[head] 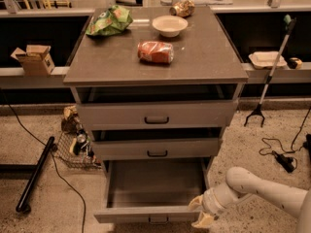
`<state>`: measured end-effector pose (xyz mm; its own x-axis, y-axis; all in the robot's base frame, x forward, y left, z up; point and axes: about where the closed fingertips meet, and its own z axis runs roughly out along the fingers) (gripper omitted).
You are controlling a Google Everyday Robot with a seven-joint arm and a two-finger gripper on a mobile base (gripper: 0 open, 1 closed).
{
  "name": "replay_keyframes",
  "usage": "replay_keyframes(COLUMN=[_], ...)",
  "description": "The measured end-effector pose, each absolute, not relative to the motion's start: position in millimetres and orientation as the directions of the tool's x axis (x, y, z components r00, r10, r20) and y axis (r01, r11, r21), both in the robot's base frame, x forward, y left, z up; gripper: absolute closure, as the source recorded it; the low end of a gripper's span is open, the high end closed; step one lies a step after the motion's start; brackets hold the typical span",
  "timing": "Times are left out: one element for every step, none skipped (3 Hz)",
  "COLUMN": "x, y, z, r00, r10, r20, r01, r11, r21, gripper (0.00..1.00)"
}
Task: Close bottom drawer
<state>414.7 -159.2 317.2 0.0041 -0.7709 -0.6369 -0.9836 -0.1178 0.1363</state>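
Bottom drawer point(154, 193) pulled well out from the foot of the grey cabinet point(199, 62), deep tray bare, small dark handle point(159, 220) at the centre of its slim front. Just beside that front's right corner, low at the cabinet's right: the gripper point(199, 212), pale fingers point(196, 203) spread apart and gripping nothing, contact with the panel impossible to confirm. Arm point(262, 191) reaching in from the cabinet's lower right. Higher on the cabinet, middle drawer point(157, 148) and top drawer point(156, 114), each with a dark gap above it. On the cabinet top, a bowl point(169, 25), a red can point(155, 52) and a green bag point(109, 21). Likely hazards: a push landing at the corner instead of the centre, skewing the tray and jamming it short of shut; a glancing contact sliding off the panel's end; a spread finger caught between drawer front and cabinet frame.
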Motion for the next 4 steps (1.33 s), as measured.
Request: replay_keyframes(x=[412.8,412.8,402.8,390.0], y=[-156.3,-156.4,-170.4,-183.2], z=[314.7,315.0,277.3,227.1], r00=[0.001,0.002,-0.009,0.008], r10=[-0.77,-0.771,-0.773,-0.788], r20=[-0.638,-0.637,-0.634,-0.616], r01=[-0.983,-0.983,-0.978,-0.97], r11=[-0.119,-0.119,-0.126,-0.157], r21=[0.141,0.141,0.168,0.188], gripper=[0.71,0.94,1.0,1.0])
